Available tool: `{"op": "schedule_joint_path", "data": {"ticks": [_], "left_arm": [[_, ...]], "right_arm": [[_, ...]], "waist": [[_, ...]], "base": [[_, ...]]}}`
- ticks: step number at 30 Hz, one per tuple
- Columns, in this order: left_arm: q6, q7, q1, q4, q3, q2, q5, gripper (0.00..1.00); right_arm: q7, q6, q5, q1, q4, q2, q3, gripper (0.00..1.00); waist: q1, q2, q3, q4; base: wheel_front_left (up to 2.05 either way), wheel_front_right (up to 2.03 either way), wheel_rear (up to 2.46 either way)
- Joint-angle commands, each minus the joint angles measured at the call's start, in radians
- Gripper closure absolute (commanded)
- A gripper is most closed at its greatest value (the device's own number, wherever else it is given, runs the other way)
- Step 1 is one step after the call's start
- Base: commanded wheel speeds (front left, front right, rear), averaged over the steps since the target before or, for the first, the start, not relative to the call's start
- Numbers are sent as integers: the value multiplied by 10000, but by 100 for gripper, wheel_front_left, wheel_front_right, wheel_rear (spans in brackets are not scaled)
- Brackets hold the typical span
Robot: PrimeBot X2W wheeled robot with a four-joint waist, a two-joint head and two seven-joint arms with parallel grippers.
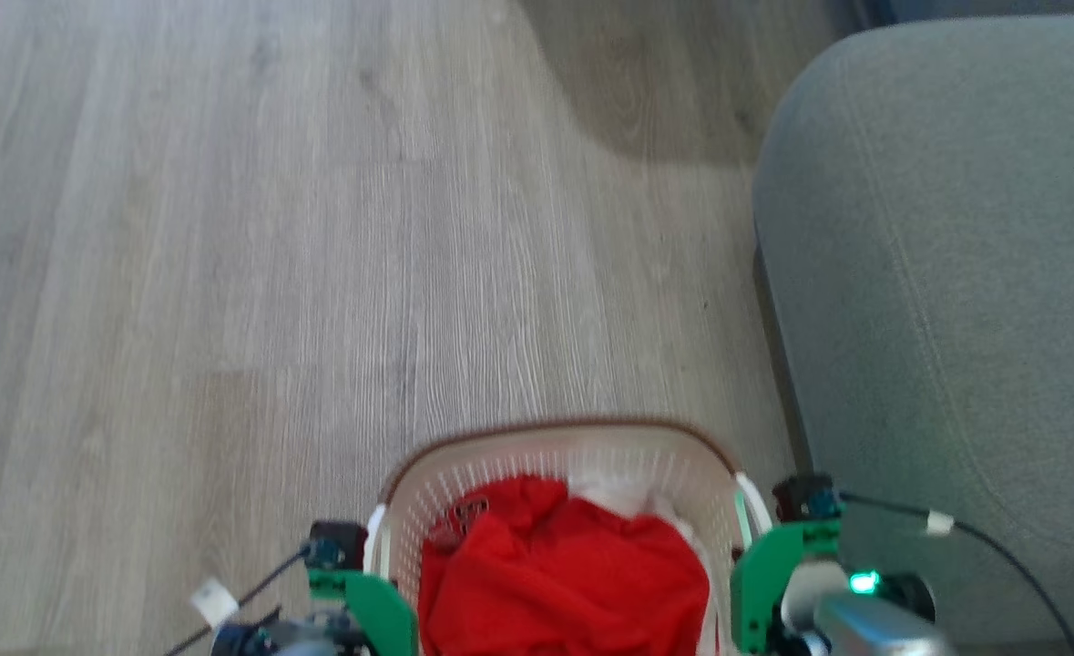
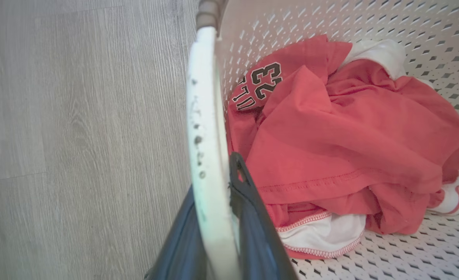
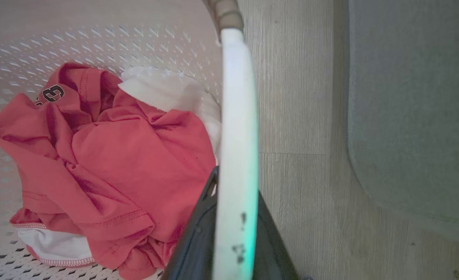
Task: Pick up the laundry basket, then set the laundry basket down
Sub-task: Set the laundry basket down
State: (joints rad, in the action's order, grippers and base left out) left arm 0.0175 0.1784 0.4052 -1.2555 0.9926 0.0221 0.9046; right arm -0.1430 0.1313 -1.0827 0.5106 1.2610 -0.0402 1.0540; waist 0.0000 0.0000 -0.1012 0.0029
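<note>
The red shirt (image 2: 350,136) in the basket (image 1: 555,425) carries a black "23" (image 2: 266,79). The letters beside it are folded under and I can't read them. The left gripper (image 2: 213,182) is clamped on the white left handle (image 2: 204,97), a dark finger on each side. The right gripper (image 3: 237,186) pinches the right handle (image 3: 237,97) the same way. The basket is between the two grippers, close in front of the robot, near a grey cushion (image 1: 956,228). I can't tell whether it is off the wood floor (image 1: 227,228).

Red shirt (image 2: 350,147): black-and-white number "23"; partial letters beside it unreadable.
</note>
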Motion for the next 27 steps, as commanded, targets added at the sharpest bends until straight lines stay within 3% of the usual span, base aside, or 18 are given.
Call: {"op": "schedule_joint_path", "data": {"ticks": [1,19,27], "left_arm": [[-61,210,706,-53,-120,281,7,100],[-161,779,3765,-73,-350,304,-244,100],[-206,827,5002,-49,-506,413,-439,100]], "right_arm": [[-262,-6,12,641,8,-100,90,100],[-953,-6,611,3785,289,-100,-201,100],[-993,-6,1554,4695,295,-203,-1047,100]], "waist": [[0,0,-500,39],[0,0,-4232,245],[0,0,-5689,262]], "base": [[0,0,0],[0,0,0],[0,0,0]]}}
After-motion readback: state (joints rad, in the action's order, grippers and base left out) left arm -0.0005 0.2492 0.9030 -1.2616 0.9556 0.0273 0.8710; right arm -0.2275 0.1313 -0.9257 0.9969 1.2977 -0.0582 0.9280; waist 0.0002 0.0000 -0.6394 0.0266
